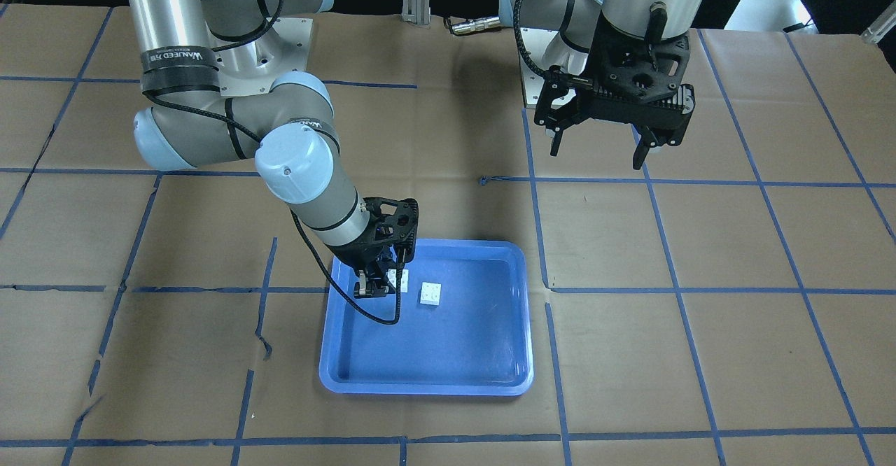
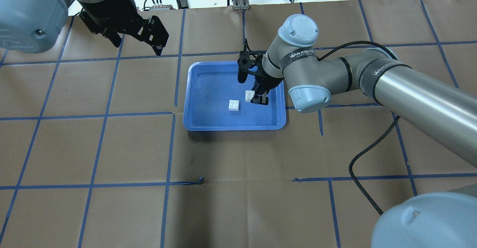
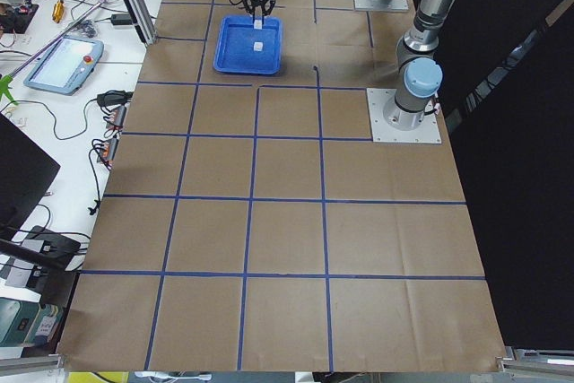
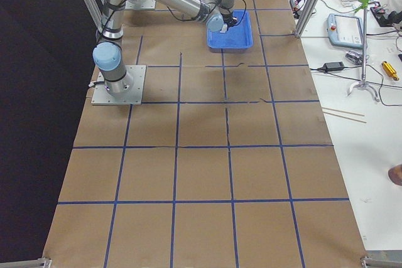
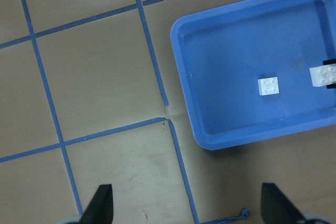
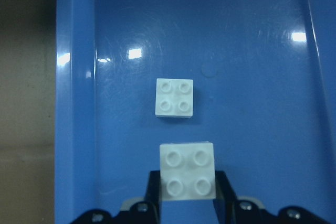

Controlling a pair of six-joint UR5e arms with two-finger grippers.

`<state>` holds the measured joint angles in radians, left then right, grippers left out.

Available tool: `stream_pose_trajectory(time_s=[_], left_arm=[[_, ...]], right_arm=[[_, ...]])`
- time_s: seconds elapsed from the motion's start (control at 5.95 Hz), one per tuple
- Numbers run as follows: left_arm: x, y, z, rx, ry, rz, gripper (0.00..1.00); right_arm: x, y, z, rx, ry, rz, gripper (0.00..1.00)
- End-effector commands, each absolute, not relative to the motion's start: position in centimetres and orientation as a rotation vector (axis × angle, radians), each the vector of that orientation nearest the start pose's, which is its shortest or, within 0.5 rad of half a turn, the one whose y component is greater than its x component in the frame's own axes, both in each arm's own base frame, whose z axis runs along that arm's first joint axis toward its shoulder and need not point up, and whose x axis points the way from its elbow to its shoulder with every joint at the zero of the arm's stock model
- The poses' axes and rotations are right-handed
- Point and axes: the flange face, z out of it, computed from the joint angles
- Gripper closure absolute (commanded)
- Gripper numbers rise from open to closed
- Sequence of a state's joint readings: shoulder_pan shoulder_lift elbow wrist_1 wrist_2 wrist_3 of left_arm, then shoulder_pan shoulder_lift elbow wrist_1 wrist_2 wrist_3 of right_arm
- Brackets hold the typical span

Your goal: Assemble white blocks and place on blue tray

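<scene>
White, four studs up, the held block (image 6: 187,177) is clamped on two opposite sides by the right gripper (image 6: 187,195), whose jaws stand narrow, set to the block's width. In the right wrist view it reads larger than the loose block (image 6: 175,97), so it is judged to be carried clear of the floor rather than resting on it. The loose block lies flat, studs up, near the middle of the tray (image 2: 212,91). The held block is just beside it on the robot's right and does not touch it, and their edges run roughly parallel. Both are inside the tray's rim. Step in hand, as judged: assembly, with one block picked and the join not yet made. Since the join would occur over the tray, placement is largely covered. The next move calls for carrying the held block over the loose block, matching edges and studs, then pressing straight down until seated. Risk: the loose block is unrestrained on a glossy floor and may slide under an off-centre push. The left gripper (image 1: 598,154) hangs wide open and empty above the table (image 1: 735,256), well apart from the tray.
</scene>
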<state>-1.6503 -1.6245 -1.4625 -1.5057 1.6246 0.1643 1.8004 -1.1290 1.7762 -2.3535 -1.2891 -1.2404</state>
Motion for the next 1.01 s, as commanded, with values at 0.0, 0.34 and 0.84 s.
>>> stream_pose_trajectory(time_s=[0.0,0.34,0.84], left_arm=[[-16.2,-51.5,52.3,0.349,3.059,-0.187,0.01],[-16.2,-51.6,52.4,0.35,3.065,-0.193,0.01],[-16.3,-51.8,52.8,0.349,3.065,-0.222,0.01]], right_arm=[[30.0,-55.6,21.4,-1.983,2.171,-0.379,0.78],[30.2,-56.0,19.6,-1.989,2.171,-0.391,0.77],[30.0,-55.3,18.7,-1.98,2.168,-0.363,0.77]])
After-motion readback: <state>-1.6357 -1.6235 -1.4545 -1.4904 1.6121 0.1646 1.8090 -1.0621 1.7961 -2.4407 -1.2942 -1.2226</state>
